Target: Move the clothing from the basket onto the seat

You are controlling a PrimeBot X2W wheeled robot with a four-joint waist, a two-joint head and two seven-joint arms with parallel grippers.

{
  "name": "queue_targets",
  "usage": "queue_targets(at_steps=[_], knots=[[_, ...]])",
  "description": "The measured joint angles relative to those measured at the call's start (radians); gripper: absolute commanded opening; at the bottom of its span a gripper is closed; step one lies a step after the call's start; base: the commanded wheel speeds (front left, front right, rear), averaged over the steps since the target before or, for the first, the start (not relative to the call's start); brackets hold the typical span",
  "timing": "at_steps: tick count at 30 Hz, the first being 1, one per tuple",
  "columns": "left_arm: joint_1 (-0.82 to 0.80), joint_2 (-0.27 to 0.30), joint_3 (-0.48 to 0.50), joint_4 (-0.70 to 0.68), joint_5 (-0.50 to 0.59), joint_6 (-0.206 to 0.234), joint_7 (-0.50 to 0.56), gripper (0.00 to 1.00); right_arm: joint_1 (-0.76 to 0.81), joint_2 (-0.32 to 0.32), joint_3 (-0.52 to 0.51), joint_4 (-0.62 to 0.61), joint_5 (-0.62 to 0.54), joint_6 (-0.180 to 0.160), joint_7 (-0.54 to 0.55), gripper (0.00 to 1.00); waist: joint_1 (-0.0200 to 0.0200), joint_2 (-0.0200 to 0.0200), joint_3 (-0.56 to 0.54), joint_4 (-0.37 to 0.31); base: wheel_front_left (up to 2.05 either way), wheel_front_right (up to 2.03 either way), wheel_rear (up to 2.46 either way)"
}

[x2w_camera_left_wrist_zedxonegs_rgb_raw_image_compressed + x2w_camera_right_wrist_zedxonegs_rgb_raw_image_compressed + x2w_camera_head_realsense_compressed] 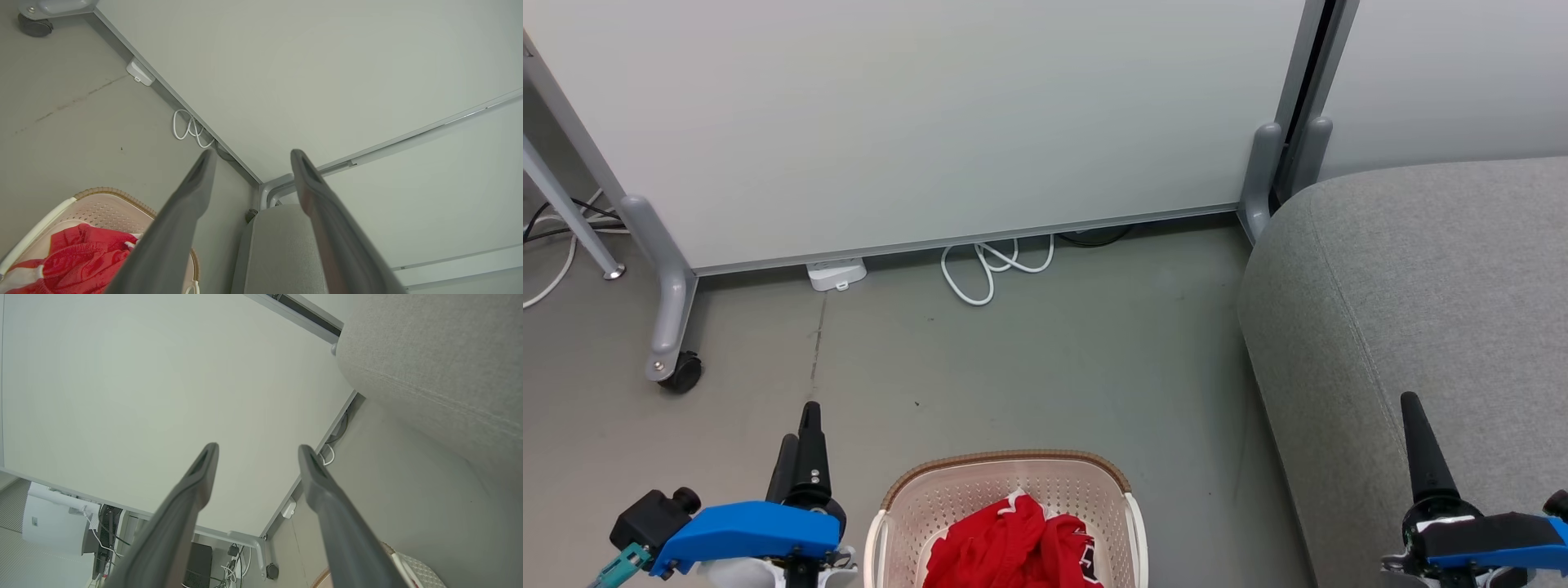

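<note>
**On the floor (1054,367) beside the seat (1421,286): the basket (1013,459) is loaded and both sets of jaws are parted**

Across the back of the head view runs the biggest thing here, a pale partition panel (931,122) on grey legs. Below it the grey floor spreads out. On the right comes the seat, a light grey cushion with a rounded corner and a stitched seam running down it. Its top is bare fabric.

Now the basket, low in the middle of the head view. It is cream and perforated with a brown woven-look rim, and its near end is cut off by the view's bottom edge. It stands on the floor to the left of the seat, with a strip of floor between them.

And there's the clothing (1005,543), a bright red heap lying inside the basket. A white edge shows at the top and a dark printed mark on its right side. The left wrist view picks up red-and-white stripes too.

The left gripper (799,425) sits at the lower left, just beside the basket, fingers pointing up the view. Its wrist view shows the jaws parted, with floor and panel in the gap.

The right gripper (257,451) sits at the lower right, in front of the seat. Its jaws are parted the same way, with panel between them.

Smaller bits lie along the panel's foot:
- a looped white cable (988,273)
- a white plug block (836,273)
- a black castor (682,374) under the left leg
</note>
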State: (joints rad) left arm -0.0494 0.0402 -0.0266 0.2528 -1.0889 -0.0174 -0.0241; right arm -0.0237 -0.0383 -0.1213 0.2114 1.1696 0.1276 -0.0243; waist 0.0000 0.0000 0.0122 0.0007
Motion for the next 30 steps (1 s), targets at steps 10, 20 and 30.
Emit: queue_targets(at_steps=[10,20,30], knots=[[-0.006,0.002,-0.043,-0.026,0.193,0.014,-0.035,1.0,0.015,-0.001,0.001,-0.03,-0.201,0.0,-0.036,1.0,0.0,0.0,0.002,0.0,0.0,0.0,0.0],[-0.006,0.013,-0.083,-0.023,0.351,0.035,-0.067,1.0,0.028,-0.001,0.0,-0.052,-0.378,0.0,-0.067,1.0,-0.0001,0.0,0.005,0.001,0.0,0.0,0.0],[-0.012,0.023,-0.118,-0.03,0.479,0.052,-0.097,1.0,0.034,-0.002,0.002,-0.064,-0.514,0.0,-0.096,1.0,-0.0001,0.0,0.006,0.003,0.0,0.0,0.0]])
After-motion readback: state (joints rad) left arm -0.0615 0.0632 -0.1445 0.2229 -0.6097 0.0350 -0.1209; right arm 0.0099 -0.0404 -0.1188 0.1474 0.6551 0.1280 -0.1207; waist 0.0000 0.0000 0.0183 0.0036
